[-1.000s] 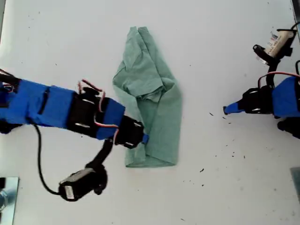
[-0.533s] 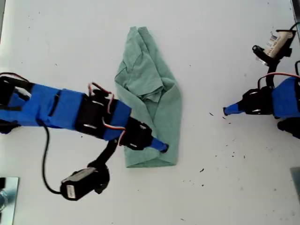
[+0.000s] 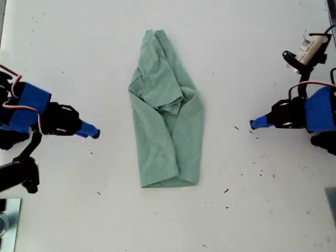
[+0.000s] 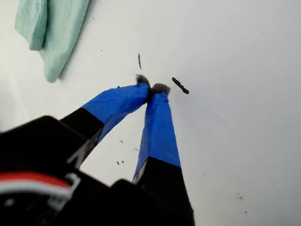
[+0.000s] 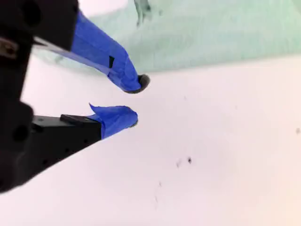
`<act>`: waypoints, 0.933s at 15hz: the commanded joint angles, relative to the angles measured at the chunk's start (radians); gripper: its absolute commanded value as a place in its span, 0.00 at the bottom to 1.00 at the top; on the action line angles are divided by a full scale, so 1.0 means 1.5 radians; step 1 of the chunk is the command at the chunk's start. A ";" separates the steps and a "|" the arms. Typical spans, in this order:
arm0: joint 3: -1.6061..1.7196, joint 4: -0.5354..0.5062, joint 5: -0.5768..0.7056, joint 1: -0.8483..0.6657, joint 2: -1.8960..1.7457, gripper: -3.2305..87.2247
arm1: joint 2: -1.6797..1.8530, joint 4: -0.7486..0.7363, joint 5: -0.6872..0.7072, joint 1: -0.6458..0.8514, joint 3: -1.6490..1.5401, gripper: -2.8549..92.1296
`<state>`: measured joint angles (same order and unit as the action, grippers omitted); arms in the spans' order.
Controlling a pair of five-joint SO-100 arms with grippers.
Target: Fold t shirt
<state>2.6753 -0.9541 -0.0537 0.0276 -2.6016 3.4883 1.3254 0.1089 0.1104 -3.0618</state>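
Note:
The pale green t shirt [image 3: 168, 131] lies folded into a long narrow strip in the middle of the white table, with a bunched sleeve near its centre. My first gripper [image 3: 253, 124] rests at the exterior view's right, well clear of the cloth. In the first wrist view its blue-taped tips [image 4: 153, 88] are shut on nothing, and a shirt corner [image 4: 47, 28] shows far off. My second gripper [image 3: 94, 133] is at the exterior view's left, a short way from the shirt's edge. It stands open [image 5: 136, 101] with the shirt [image 5: 211, 37] just beyond it.
Dark specks [image 3: 236, 127] dot the table near my first gripper. A black camera module on a cable [image 3: 16, 176] hangs by the second arm. A metal object [image 3: 8, 220] sits at the exterior view's lower left corner.
My second gripper has pulled back off the shirt's lower part toward the exterior view's left. The shirt now lies uncovered. My first arm has not moved.

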 commanded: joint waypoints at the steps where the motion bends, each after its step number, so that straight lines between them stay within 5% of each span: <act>1: 0.235 0.018 -0.111 0.054 -0.287 0.09 | 0.008 0.000 0.003 -0.001 -0.033 0.06; 6: 0.362 0.022 -0.126 0.061 -0.462 0.05 | 0.008 0.000 -0.006 -0.003 -0.033 0.06; 8: 0.328 0.001 -0.117 0.052 -0.452 0.10 | 0.008 -0.003 -0.013 -0.010 -0.014 0.08; 9: 0.278 -0.007 -0.117 0.057 -0.414 0.18 | -0.002 -0.045 0.041 -0.012 0.024 0.28; 14: -0.327 -0.115 -0.037 0.093 0.206 0.25 | -0.672 -0.053 0.093 -0.065 0.618 0.34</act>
<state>2.5617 -1.0615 -0.1657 0.1473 -2.6062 2.7642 1.2701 0.2240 0.0552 -2.4390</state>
